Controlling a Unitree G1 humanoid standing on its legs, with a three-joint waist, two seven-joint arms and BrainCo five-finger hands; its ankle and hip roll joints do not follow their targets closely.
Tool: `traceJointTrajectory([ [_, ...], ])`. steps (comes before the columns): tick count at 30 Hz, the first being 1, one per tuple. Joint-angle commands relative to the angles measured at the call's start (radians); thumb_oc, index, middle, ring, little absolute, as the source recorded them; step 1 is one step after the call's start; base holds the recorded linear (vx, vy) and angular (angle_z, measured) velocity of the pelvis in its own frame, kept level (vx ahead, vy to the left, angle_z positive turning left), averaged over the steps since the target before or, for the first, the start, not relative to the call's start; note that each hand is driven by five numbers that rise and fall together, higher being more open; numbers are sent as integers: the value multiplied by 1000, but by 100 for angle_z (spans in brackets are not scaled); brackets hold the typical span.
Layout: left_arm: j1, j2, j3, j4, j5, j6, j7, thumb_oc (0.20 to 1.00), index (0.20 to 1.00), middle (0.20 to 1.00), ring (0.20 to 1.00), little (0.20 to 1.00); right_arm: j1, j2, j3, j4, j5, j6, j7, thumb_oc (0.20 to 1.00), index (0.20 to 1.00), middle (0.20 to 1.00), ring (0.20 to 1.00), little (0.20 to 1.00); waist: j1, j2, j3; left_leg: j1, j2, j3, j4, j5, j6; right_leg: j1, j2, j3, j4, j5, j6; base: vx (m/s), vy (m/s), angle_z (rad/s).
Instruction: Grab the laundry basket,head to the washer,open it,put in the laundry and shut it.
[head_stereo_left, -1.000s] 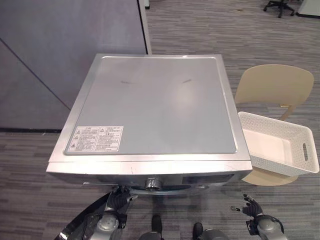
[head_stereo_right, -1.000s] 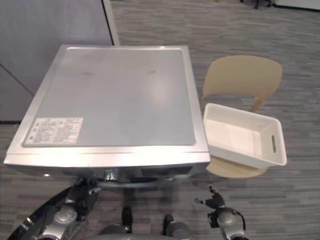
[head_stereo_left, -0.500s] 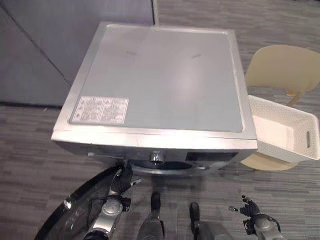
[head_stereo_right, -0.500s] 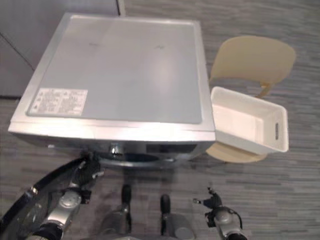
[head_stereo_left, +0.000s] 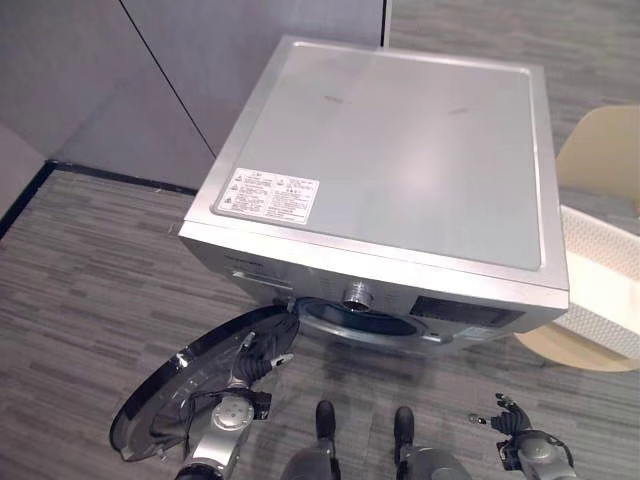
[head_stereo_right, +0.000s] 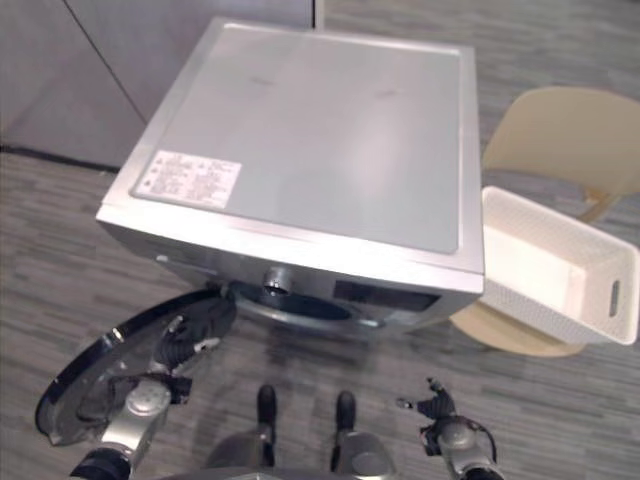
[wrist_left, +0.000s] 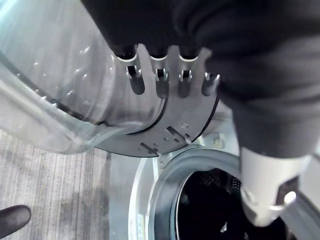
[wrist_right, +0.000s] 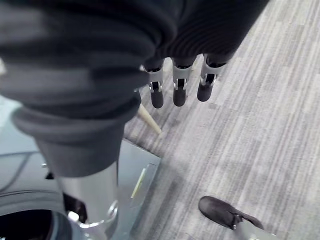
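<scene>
The silver washer (head_stereo_left: 400, 150) stands in front of me with its round glass door (head_stereo_left: 180, 390) swung wide open to the lower left. My left hand (head_stereo_left: 258, 352) rests on the door's inner side near the hinge. In the left wrist view its straight fingers (wrist_left: 160, 82) lie against the door's rim, with the dark drum opening (wrist_left: 210, 210) beyond. The white laundry basket (head_stereo_right: 560, 280) sits on a beige chair (head_stereo_right: 570, 120) right of the washer, its inside bare white. My right hand (head_stereo_left: 512, 428) hangs low at the right, fingers (wrist_right: 177, 85) relaxed over the carpet, holding nothing.
A grey partition wall (head_stereo_left: 150, 70) runs behind and to the left of the washer. Striped grey carpet (head_stereo_left: 80, 280) surrounds it. The open door takes up the floor room at the lower left.
The washer door, already well open, has swung a little wider toward the left, with my left hand on it. The whole view has shifted as the camera moved. The right hand stayed low.
</scene>
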Motion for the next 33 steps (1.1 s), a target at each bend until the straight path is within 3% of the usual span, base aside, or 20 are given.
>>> traceJointTrajectory([
  [1,16,43,35,-37,54,-21,5,1000,1000,1000,1000,1000,7,-1,-4,25,-4,-3,-6,1000,1000,1000,1000,1000,6,-50,-60,-38,-43,-1,47,-59,6,-47,-8,61,46,-74,67,43,21,-2],
  [8,42,43,41,-19,67,-11,-17,1000,1000,1000,1000,1000,13,13,-13,68,0,8,3,1000,1000,1000,1000,1000,4,-56,-91,35,-48,13,8,-68,15,-5,-7,74,52,-86,73,78,38,-4],
  [9,-54,-21,-53,39,15,-8,9,1000,1000,1000,1000,1000,-18,0,-48,103,59,26,-22,1000,1000,1000,1000,1000,-9,-39,-65,28,-51,45,61,-94,22,-67,-45,97,160,-77,101,51,17,-2],
  [17,-34,-19,-52,39,17,5,7,1000,1000,1000,1000,1000,-17,-2,-42,59,42,26,-34,1000,1000,1000,1000,1000,-6,-37,-58,44,-49,37,39,-91,28,-68,-42,90,163,-69,107,-7,30,-4],
  [18,-45,-2,-47,25,16,5,14,1000,1000,1000,1000,1000,-24,4,-35,38,42,25,-34,1000,1000,1000,1000,1000,-1,-37,-35,19,-35,35,49,-78,34,-124,-27,103,262,-81,113,-391,26,-28],
  [20,-62,25,-40,11,18,4,19,1000,1000,1000,1000,1000,-17,16,-11,12,29,21,-28,1000,1000,1000,1000,1000,10,-36,-14,-39,-15,29,90,-53,39,-109,-7,120,459,-151,104,-394,-31,-23],
  [23,-42,38,-18,5,16,7,28,1000,1000,1000,1000,1000,3,20,-12,2,19,21,-28,1000,1000,1000,1000,1000,34,-45,-32,-74,-16,22,84,-25,36,-64,13,154,545,-120,105,-205,-116,33],
  [25,-35,37,-18,-38,6,-2,25,1000,1000,1000,1000,1000,-1,28,-6,-9,37,12,-22,1000,1000,1000,1000,1000,60,-73,-41,-136,-25,-6,73,33,7,54,37,187,358,-242,64,-204,-204,21],
  [26,-32,37,-15,-49,8,-1,20,1000,1000,1000,1000,1000,-3,30,-8,-5,41,13,-21,1000,1000,1000,1000,1000,70,-73,-46,-166,-19,-3,66,60,-11,65,41,178,294,-247,48,-415,-225,35],
  [27,-44,31,-19,-56,1,1,15,1000,1000,1000,1000,1000,-15,22,-8,-1,50,9,-30,1000,1000,1000,1000,1000,85,-57,-21,-228,-3,14,54,128,-64,52,72,171,217,-248,21,-459,-159,67],
  [29,-52,23,-17,-55,-12,0,16,1000,1000,1000,1000,1000,-27,14,-10,6,53,11,-37,1000,1000,1000,1000,1000,82,-51,-7,-237,-1,16,54,126,-70,39,75,154,202,-230,20,-314,-59,96],
  [31,-53,15,-18,-60,-3,-1,13,1000,1000,1000,1000,1000,-22,8,-26,15,53,17,-42,1000,1000,1000,1000,1000,68,-59,6,-236,3,32,109,69,-43,27,45,103,172,-196,31,-294,49,68],
  [32,-43,21,-20,-92,8,-6,3,1000,1000,1000,1000,1000,-12,11,-36,19,57,17,-41,1000,1000,1000,1000,1000,53,-71,3,-211,1,33,190,-1,-26,14,5,67,140,-162,43,-274,75,74],
  [33,-44,20,-20,-92,8,-6,3,1000,1000,1000,1000,1000,-12,11,-36,19,57,17,-41,1000,1000,1000,1000,1000,52,-70,1,-215,2,32,190,0,-26,11,7,66,139,-160,42,-261,93,73],
])
